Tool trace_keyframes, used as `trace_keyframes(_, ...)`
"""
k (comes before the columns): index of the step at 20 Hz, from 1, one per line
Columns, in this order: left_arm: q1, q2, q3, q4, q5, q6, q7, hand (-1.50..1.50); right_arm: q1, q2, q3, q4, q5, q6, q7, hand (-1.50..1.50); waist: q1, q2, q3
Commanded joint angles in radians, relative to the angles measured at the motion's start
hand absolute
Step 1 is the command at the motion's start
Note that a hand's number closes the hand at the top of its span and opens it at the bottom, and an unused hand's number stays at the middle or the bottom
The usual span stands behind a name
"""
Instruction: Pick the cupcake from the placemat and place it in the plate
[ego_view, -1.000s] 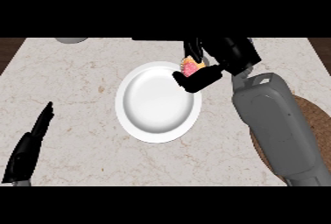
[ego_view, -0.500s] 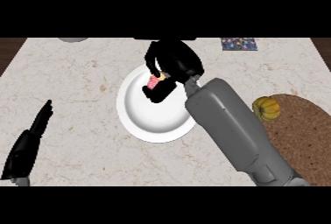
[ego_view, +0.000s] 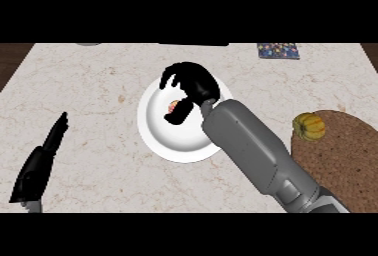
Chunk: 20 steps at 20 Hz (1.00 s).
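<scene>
The white plate (ego_view: 166, 142) lies in the middle of the marble counter. The small pink and orange cupcake (ego_view: 173, 106) rests on the plate's upper part. My right hand (ego_view: 192, 82) hovers over the plate's far rim, its forearm crossing the plate's right side. Its fingers are spread above the cupcake, with white plate showing between them and it. The thumb (ego_view: 177, 118) lies just below the cupcake. The brown placemat (ego_view: 347, 155) is at the right edge. My left hand (ego_view: 40, 165) rests open at the lower left, fingers straight.
A small yellow-orange gourd (ego_view: 309, 125) sits on the placemat's left edge. A patterned dark square (ego_view: 278, 51) lies at the counter's far edge, right of centre. A grey object (ego_view: 88, 44) peeks in at the far edge, left of centre.
My right hand carried the cupcake from the plate's far right rim leftward over the plate. Its fingers have since spread, and the cupcake now lies on the plate. The left hand stayed still.
</scene>
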Motion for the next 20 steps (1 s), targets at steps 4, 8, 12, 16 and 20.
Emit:
trace_keyframes(4, 0.008, -0.015, 0.006, -0.016, -0.01, 0.014, 0.016, 0.0, -0.038, 0.002, 0.03, 0.065, -0.167, -0.146, -0.079, -1.5, -0.007, -0.002, 0.0)
trace_keyframes(8, -0.018, 0.025, 0.049, -0.007, 0.023, -0.013, 0.031, 0.0, -0.031, 0.002, -0.116, 0.038, -0.229, -0.224, -0.168, -1.5, -0.019, -0.003, 0.001)
trace_keyframes(12, 0.028, 0.016, 0.057, 0.043, 0.026, -0.016, -0.047, 0.0, -0.027, -0.023, -0.211, 0.038, -0.241, -0.267, -0.132, -1.5, -0.033, -0.005, 0.0)
trace_keyframes(16, 0.019, 0.023, 0.067, 0.009, 0.04, -0.028, 0.003, 0.0, 0.044, -0.115, -0.339, -0.001, -0.363, -0.174, -0.264, -1.5, -0.037, -0.003, 0.001)
trace_keyframes(20, 0.04, 0.0, 0.044, -0.009, 0.02, -0.014, -0.026, 0.0, 0.114, -0.2, -0.443, 0.02, -0.458, -0.05, -0.394, -1.5, -0.036, -0.003, 0.001)
